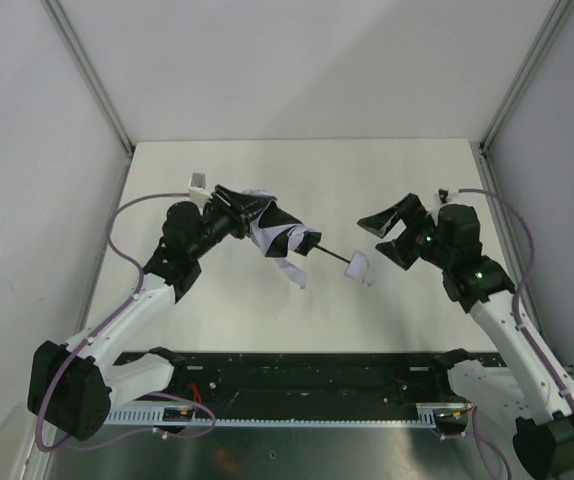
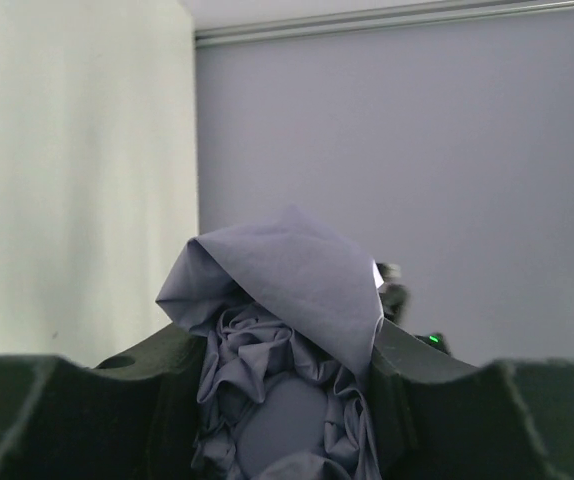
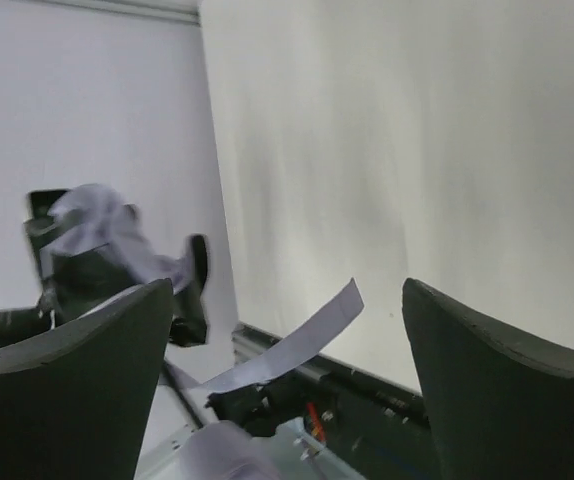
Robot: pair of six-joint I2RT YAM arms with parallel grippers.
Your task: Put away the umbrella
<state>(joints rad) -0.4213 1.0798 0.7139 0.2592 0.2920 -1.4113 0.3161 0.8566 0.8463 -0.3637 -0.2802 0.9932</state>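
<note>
Umbrella (image 1: 279,233), canopy clamped in left gripper (image 1: 239,215), aims its handle (image 1: 357,266) rightward at the wide-open, empty right gripper (image 1: 371,236) nearby.

The pale cream table (image 1: 387,185) bears a black mounting rail (image 1: 307,372) and a slotted white cable duct (image 1: 142,411) along its near edge at 6 o'clock; the umbrella (image 1: 275,230) near centre is held above it, not touching.
</note>
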